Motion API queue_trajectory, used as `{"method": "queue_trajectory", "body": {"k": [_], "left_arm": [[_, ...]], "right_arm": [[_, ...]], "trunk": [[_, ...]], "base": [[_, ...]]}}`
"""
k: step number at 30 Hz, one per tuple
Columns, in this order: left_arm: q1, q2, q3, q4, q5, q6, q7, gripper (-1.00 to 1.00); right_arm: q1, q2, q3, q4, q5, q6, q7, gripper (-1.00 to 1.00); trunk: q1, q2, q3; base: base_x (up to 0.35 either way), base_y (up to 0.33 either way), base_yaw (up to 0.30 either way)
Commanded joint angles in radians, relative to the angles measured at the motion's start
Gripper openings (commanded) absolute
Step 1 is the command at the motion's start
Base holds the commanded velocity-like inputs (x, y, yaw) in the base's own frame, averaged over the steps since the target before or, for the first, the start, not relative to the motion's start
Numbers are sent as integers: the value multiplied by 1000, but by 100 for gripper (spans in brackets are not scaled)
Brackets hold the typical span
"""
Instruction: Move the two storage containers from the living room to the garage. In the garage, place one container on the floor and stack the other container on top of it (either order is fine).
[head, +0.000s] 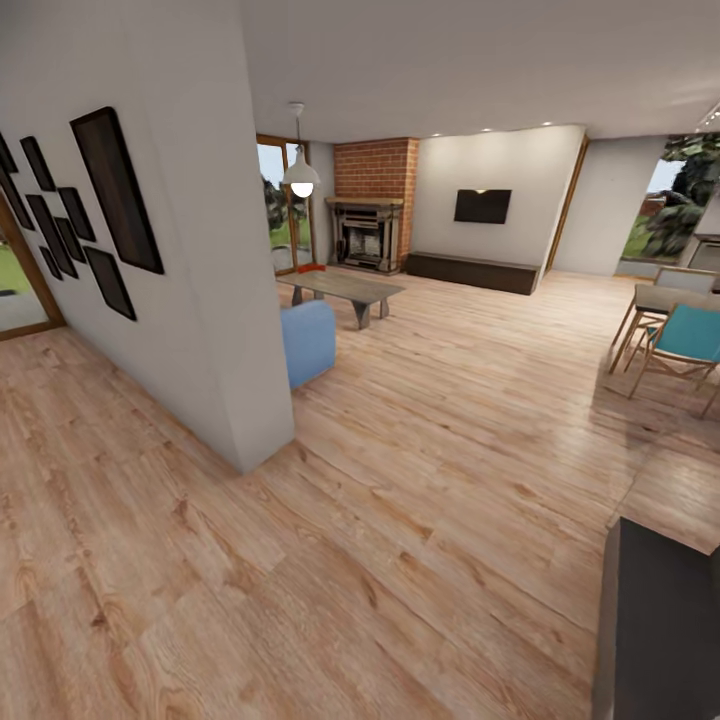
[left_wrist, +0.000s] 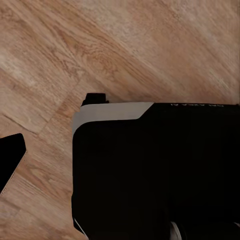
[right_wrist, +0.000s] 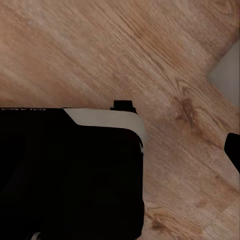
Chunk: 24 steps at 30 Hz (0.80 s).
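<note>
Far across the living room, a small orange-red shape (head: 311, 268) shows behind the low grey coffee table (head: 345, 288); it is too small to tell whether it is one storage container or two. Behind the table stand the red brick fireplace (head: 372, 205) and the black wall TV (head: 482, 206). In the left wrist view one dark fingertip (left_wrist: 11, 156) hangs over light wood planks beside the robot's black base (left_wrist: 155, 170). In the right wrist view a dark fingertip (right_wrist: 233, 149) likewise hangs over the planks beside the base (right_wrist: 70, 170). Nothing is held that I can see.
A white wall corner (head: 250, 380) with dark picture frames (head: 115, 190) juts out at the left, with a blue sofa (head: 308, 340) end behind it. Chairs and a table (head: 675, 335) stand at the right. A dark cabinet top (head: 660, 620) is at the lower right. Wood floor (head: 420, 470) stretches ahead.
</note>
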<state>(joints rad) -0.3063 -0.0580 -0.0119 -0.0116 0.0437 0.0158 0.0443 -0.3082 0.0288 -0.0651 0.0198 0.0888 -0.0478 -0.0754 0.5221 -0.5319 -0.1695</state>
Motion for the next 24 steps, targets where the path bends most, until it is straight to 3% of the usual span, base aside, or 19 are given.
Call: {"method": "queue_trajectory", "body": {"k": [1,24], "left_arm": [[0,0,-1,-1,5,2,3,100],[0,1,-1,-1,4,3,3,100]], "right_arm": [[-1,0,-7,2,9,-4,-4,100],[-2,0,-8,2,8,-4,-5,100]], "trunk": [[1,-1,-2],[1,-1,-1]], "base": [[312,113,-4],[327,86,-17]]}}
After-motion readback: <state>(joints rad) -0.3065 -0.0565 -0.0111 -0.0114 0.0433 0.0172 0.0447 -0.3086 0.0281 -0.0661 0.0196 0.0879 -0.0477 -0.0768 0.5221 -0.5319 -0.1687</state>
